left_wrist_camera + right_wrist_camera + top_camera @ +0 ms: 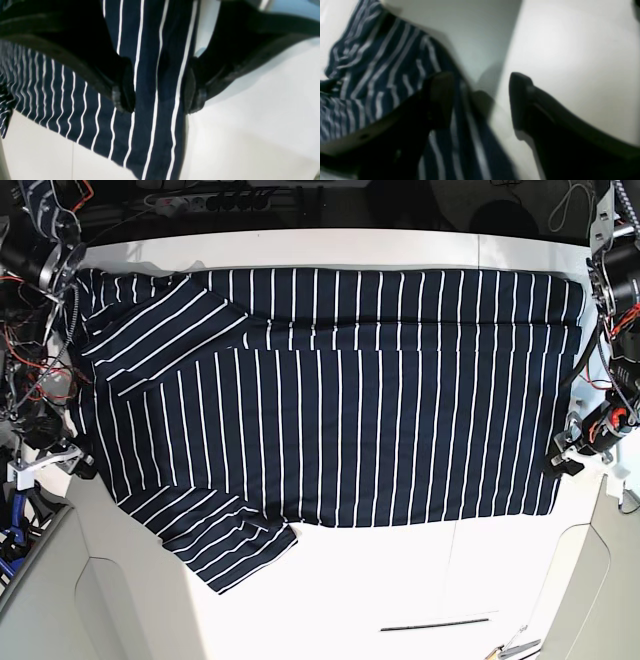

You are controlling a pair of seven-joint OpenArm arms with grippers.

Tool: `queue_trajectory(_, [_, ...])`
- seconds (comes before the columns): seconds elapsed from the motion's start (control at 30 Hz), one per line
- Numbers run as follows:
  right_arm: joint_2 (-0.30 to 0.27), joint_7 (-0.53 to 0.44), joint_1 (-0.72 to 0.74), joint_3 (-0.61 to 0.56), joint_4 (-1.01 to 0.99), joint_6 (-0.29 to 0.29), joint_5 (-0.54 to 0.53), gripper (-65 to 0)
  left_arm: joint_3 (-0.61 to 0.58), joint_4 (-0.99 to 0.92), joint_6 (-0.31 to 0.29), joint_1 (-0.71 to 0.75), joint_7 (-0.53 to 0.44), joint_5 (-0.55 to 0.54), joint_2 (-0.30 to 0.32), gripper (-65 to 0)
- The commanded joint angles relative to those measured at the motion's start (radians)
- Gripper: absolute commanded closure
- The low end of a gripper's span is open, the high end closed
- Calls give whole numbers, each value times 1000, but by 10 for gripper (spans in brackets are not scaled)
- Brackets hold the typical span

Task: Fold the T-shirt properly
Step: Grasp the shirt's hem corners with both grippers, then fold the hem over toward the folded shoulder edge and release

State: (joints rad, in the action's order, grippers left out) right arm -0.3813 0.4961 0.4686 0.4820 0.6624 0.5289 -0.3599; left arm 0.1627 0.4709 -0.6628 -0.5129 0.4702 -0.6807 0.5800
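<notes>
Across the centre of the base view, the T-shirt is lying spread on the white table, sleeves at frame left. The left gripper is straddling the hem edge with jaws spread, pinching nothing; the right gripper is hovering likewise open at a blurred edge. Closing well probably means seating each lower finger under the fabric first, so the hem is lifting evenly.

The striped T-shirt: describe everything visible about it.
The dark navy soft-fabric T-shirt with thin white stripes lies spread on the white table, nearly covering its width. Its far strip looks folded over along a crease. One short sleeve splays toward the near edge; the other lies folded in across the body. The left gripper has open jaws straddling the cloth near its edge; the right gripper is open beside another edge. Neither visibly pinches it.
</notes>
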Motion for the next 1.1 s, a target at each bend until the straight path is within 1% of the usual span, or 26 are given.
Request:
queue_trajectory(0.0, [5, 17, 18, 0, 3, 3, 5, -347, 0, 8, -3, -19, -3, 9, 1, -348])
queue_trajectory(0.13, [49, 16, 16, 0, 2, 18, 5, -347, 0, 7, -3, -18, -2, 20, -28, -348])
queue_trajectory(0.23, [70, 16, 16, 0, 2, 28, 1, -347, 0, 7, -3, -19, -2, 20, -33, -348])
queue_trajectory(0.4, [77, 16, 18, 0, 2, 31, 0, -347, 0, 7, -3, -19, -2, 20, -34, -348])
queue_trajectory(0.47, [77, 17, 18, 0, 2, 53, -8, -347, 0, 7, -3, -19, -2, 20, -34, -348])
queue_trajectory(0.6, [77, 24, 18, 0, 2, 55, -14, -344, 0, 7, -3, -19, -2, 20, -34, -343])
queue_trajectory(0.63, [77, 26, 18, 0, 2, 55, -14, -328, 0, 7, -3, -19, -3, 20, -34, -342])
queue_trajectory(0.67, [76, 32, 18, 0, 3, 56, -14, -296, 0, 7, -3, -20, -3, 20, -34, -325])
queue_trajectory(0.77, [77, 47, 18, 0, 3, 56, -14, -159, 0, 7, -3, -29, -1, 22, -34, -239])
queue_trajectory(0.87, [77, 46, 19, 0, 3, 56, -16, -10, 0, 7, -3, -46, 5, 43, -33, -126])
queue_trajectory(0.9, [76, 46, 19, 0, 5, 56, -20, 0, 0, 7, -3, -52, 5, 53, -31, -85])
queue_trajectory(0.97, [74, 47, 19, 0, 14, 56, -32, 0, 0, 8, -3, -69, 5, 58, -26, -10])
queue_trajectory(1.07, [68, 60, 19, 0, 40, 56, -72, 0, 0, 11, -3, -104, 37, 54, -5, 0])
